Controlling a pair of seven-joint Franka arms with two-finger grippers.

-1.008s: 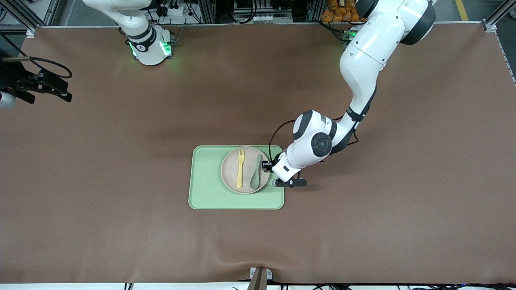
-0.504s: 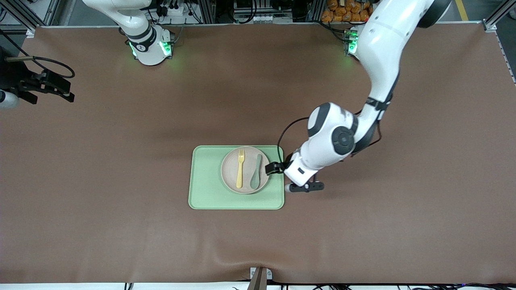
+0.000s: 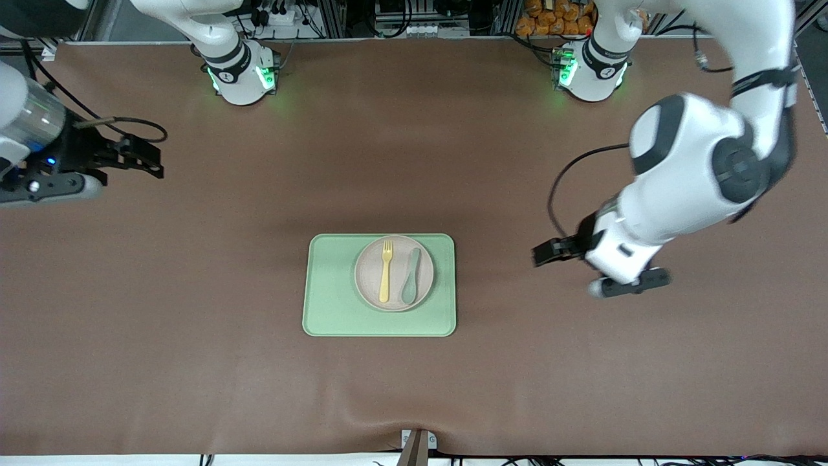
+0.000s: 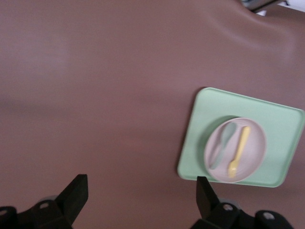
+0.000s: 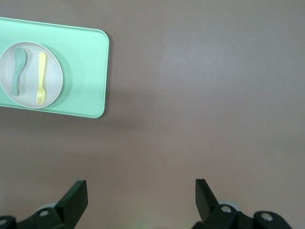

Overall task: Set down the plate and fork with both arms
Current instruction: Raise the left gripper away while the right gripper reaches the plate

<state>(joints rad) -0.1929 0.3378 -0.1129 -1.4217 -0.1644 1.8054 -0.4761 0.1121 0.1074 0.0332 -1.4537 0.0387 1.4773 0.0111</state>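
plate [image 3: 394,273]: cream, on tray | fork [image 3: 386,270]: yellow, flat on plate

The tray [image 3: 336,310] lies mid-bench [image 3: 194,362]; on it sits the plate [image 3: 366,285], toward the left arm's end, and on the plate lie the fork [image 3: 385,272] and the spoon [image 3: 411,278] side by side (spoon nearer the left arm's end)
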